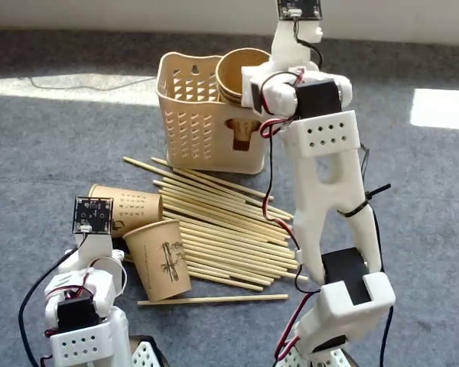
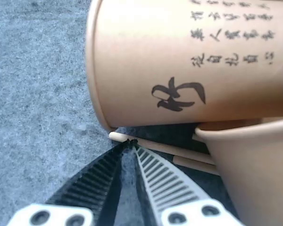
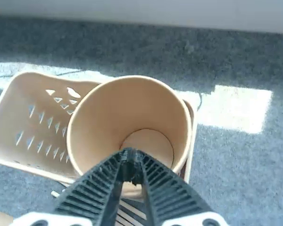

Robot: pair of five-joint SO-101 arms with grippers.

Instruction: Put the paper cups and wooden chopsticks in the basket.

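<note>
paper cup (image 3: 132, 117) at basket (image 3: 33, 117): drop step done.
right gripper (image 3: 130, 162) is shut on nothing over this cup, which sits in the basket. judged: release done. the next move takes the empty gripper away. left gripper (image 2: 129, 143) has its tips together with nothing between them, just at the end of one chopstick (image 2: 155, 147) beside the lying cup (image 2: 179, 61). wooden chopsticks (image 1: 222, 229) lie heaped in front of the basket. the basket's inside is partly hidden by the cup in it. second cup (image 2: 254, 174) is cut off at the edge.
</note>
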